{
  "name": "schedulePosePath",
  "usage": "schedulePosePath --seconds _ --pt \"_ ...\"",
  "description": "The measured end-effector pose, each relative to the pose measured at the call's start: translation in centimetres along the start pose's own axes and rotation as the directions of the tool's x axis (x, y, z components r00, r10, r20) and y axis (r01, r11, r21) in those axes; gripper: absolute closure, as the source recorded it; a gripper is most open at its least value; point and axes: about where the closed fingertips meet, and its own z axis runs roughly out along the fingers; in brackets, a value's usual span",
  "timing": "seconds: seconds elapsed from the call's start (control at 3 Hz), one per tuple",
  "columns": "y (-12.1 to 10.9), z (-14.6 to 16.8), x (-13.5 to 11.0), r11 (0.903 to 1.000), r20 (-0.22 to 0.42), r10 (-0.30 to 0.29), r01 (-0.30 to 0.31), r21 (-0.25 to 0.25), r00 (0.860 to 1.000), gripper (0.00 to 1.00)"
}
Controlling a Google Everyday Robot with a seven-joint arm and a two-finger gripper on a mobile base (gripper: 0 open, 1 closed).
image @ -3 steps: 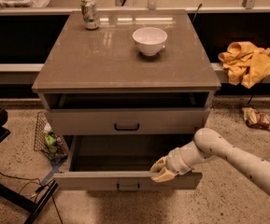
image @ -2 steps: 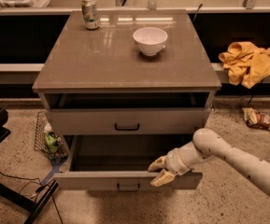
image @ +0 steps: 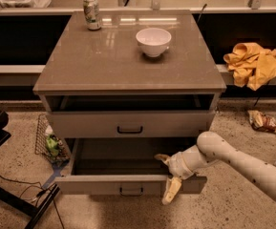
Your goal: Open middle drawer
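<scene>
The wide grey-beige middle drawer sits pulled well out beneath the taller grey-beige drawer front. My pincer hangs released below that front's right end. I'd back off straight, without nudging anything.

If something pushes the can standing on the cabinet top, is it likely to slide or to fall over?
The can stands tall and narrow, so a high push would probably tip it, then perhaps roll it. The glossy cabinet top might let a low push slide it. The gripper is below, at the open middle drawer.
</scene>
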Motion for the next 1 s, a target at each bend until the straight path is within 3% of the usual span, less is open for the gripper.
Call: schedulePosePath --seconds 0.33,0.67,1.0 --pt "0.1 0.2 0.0 1.0 0.001 0.0 0.0 -0.004 1.0 0.16" --pt "0.2 0.4 -0.1 1.0 0.003 -0.001 0.001 -0.008 1.0 0.39" --pt "2.5 -0.1 0.4 0.9984 -0.016 0.056 -0.056 0.014 0.998 0.63"
